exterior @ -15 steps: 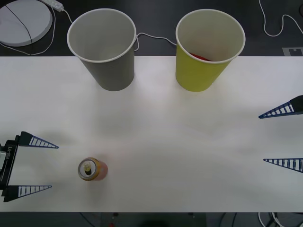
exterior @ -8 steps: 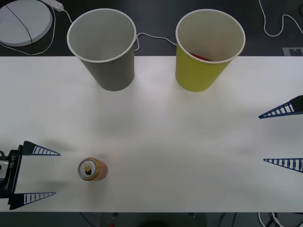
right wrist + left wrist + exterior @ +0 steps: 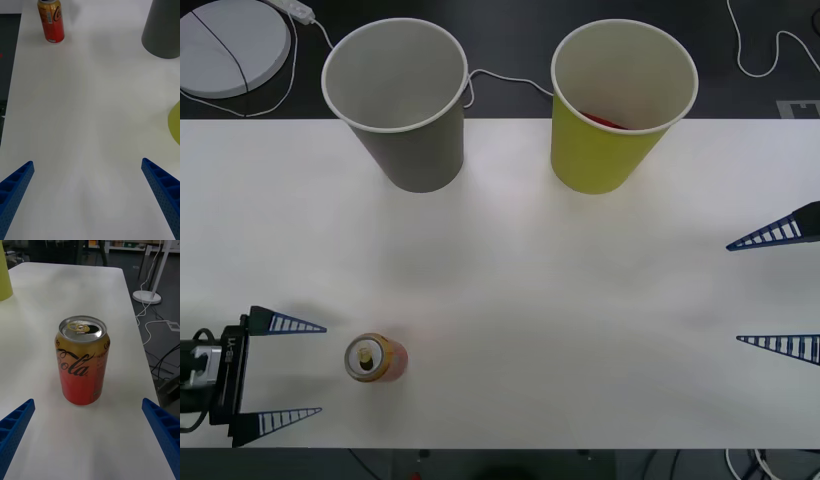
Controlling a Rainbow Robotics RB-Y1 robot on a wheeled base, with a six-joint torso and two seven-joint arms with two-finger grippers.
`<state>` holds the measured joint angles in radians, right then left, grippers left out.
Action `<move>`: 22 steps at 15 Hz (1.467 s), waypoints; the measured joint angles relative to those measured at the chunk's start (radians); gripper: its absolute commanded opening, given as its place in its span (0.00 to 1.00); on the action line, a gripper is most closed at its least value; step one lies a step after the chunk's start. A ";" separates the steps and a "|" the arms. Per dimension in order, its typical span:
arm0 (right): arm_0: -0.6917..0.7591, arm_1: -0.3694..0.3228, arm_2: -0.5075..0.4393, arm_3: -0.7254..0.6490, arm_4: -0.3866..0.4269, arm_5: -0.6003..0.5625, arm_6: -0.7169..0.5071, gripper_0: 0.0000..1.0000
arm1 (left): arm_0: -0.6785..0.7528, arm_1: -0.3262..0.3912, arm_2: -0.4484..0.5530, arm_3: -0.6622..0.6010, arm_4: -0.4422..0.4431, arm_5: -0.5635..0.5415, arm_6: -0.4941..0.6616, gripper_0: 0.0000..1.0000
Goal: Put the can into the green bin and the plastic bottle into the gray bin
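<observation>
Closing in from the table's (image 3: pixel 510 250) left edge, my left gripper (image 3: pixel 278 368), fingers spread wide, has advanced toward the can (image 3: pixel 376 359) standing upright near the front edge, so the grasp is next; my right gripper (image 3: pixel 778 290) waits open at the right edge.

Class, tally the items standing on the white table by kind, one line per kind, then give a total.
Cans: 1, the can
Bins: 2, the gray bin and the yellow-green bin
Total: 3
</observation>
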<state>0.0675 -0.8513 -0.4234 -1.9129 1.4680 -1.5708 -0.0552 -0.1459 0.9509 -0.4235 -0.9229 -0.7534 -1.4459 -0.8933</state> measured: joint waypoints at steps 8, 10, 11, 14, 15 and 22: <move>0.000 0.000 0.000 0.000 0.000 0.000 0.000 1.00 | 0.000 -0.104 0.000 0.012 0.016 0.016 -0.013 1.00; 0.000 0.000 0.000 0.000 0.000 0.000 0.000 1.00 | -0.001 -0.126 0.000 0.012 0.021 0.024 -0.014 1.00; 0.000 0.000 0.000 0.000 0.000 0.000 0.000 1.00 | -0.002 -0.139 0.000 0.012 0.022 0.031 -0.015 1.00; 0.000 0.000 0.000 0.000 0.000 0.000 0.000 1.00 | -0.012 -0.172 0.000 0.012 0.022 0.049 -0.016 1.00; 0.000 0.000 0.000 0.000 0.000 0.000 0.000 1.00 | -0.014 -0.182 0.000 0.012 0.022 0.057 -0.017 1.00; 0.000 0.000 0.000 0.000 0.000 0.000 0.000 1.00 | -0.023 -0.238 0.000 0.012 0.019 0.087 -0.026 1.00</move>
<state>0.0675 -0.8513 -0.4234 -1.9129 1.4680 -1.5708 -0.0552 -0.1685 0.7128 -0.4237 -0.9110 -0.7340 -1.3586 -0.9195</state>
